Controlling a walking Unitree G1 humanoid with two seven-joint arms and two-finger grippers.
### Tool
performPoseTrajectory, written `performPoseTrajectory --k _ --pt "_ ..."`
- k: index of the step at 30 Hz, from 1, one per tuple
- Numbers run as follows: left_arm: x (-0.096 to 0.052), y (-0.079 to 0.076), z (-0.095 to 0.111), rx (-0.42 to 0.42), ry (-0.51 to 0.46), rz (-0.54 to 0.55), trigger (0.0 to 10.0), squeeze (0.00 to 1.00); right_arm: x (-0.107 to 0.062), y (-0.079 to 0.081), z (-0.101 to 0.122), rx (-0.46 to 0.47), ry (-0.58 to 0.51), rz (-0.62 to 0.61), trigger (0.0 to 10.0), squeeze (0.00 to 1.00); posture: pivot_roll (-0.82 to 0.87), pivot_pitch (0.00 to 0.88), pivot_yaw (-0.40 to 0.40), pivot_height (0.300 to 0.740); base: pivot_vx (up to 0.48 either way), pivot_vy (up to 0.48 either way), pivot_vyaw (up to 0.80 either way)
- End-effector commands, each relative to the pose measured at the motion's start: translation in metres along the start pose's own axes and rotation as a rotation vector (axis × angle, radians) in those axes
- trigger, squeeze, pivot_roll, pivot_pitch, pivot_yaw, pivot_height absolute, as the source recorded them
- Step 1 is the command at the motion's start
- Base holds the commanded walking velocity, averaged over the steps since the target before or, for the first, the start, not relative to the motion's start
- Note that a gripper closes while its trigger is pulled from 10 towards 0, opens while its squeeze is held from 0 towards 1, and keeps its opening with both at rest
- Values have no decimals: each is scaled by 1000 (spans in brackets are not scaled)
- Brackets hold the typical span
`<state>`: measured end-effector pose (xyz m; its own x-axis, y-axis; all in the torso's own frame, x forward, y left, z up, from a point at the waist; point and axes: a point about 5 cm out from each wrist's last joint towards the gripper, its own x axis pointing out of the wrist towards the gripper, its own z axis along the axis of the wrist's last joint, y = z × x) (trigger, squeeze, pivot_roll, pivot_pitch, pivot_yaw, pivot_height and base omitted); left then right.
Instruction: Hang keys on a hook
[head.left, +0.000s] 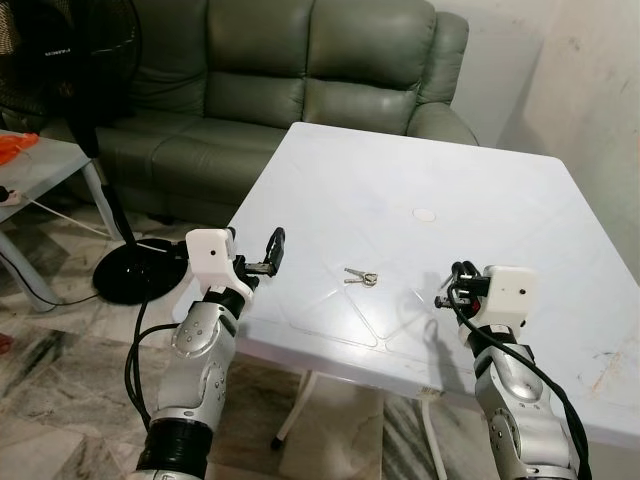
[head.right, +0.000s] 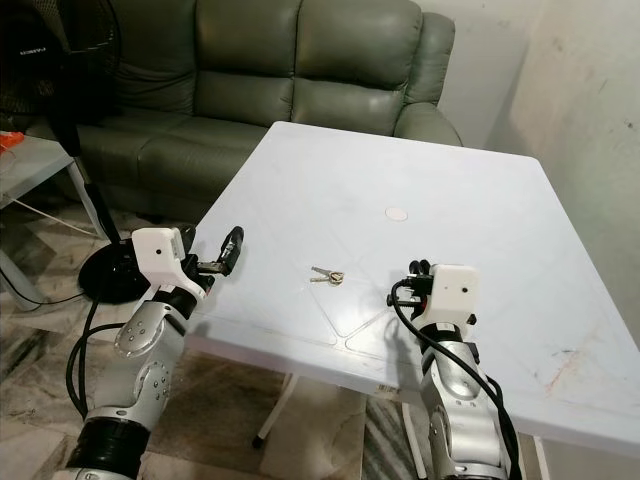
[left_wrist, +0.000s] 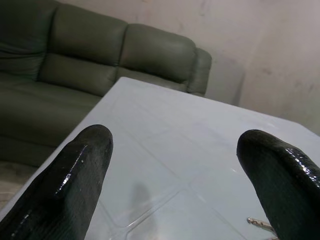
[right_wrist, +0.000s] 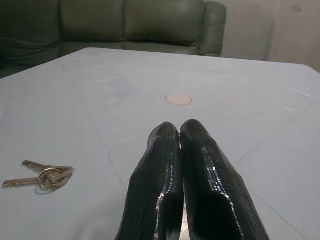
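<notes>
A small bunch of keys (head.left: 360, 277) on a ring lies flat on the white table (head.left: 420, 170), near its front edge. My left gripper (head.left: 273, 252) hovers over the table's front left edge, to the left of the keys, open with nothing between its fingers (left_wrist: 80, 165). The keys' tips (left_wrist: 260, 223) peek in beside one finger in the left wrist view. My right gripper (head.left: 455, 282) hangs low over the table to the right of the keys, shut and empty. In the right wrist view the keys (right_wrist: 42, 176) lie off to one side of the closed fingertips (right_wrist: 165, 137).
A round white cap (head.left: 425, 213) marks the table's middle. A green sofa (head.left: 300, 70) stands behind the table. A black standing fan (head.left: 105, 60) with its base (head.left: 135, 275) and cable is on the floor at left, next to a side table (head.left: 40, 165). A wall rises at right.
</notes>
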<state>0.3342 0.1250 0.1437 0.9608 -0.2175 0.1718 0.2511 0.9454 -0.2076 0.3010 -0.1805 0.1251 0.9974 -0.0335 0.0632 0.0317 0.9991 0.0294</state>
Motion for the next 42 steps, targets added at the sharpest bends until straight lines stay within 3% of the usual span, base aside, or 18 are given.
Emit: performPoseTrajectory --k 1,13,15,19,23,28,42 --pt "3 -3 2 8 -10 -18 10000 0 -2 -1 -2 -3 5 -10 10000 0 -13 0 -43 740 0 0 -756" --pt "9 5 2 14 -6 26 10000 0 2 5 2 -70 -17 13 10000 0 -17 0 -36 740 0 0 -758" --pt "10 7 3 60 -2 45 10000 0 3 8 3 -73 -20 22 10000 0 -18 0 -34 740 0 0 -756" --pt "9 10 1 65 15 58 10000 0 3 8 3 -72 -20 19 10000 0 -15 0 -36 740 0 -240 -756" --pt "8 8 4 -33 -27 56 10000 0 1 8 2 -74 -17 25 10000 0 -12 0 -39 740 0 -240 -758" --pt "9 9 3 6 -10 76 10000 0 1 9 0 -81 -11 31 10000 0 -10 0 -43 740 0 0 -756" --pt "10 7 3 7 -5 84 10000 0 0 10 -1 -86 -9 42 10000 0 -13 0 -46 740 0 0 -756"
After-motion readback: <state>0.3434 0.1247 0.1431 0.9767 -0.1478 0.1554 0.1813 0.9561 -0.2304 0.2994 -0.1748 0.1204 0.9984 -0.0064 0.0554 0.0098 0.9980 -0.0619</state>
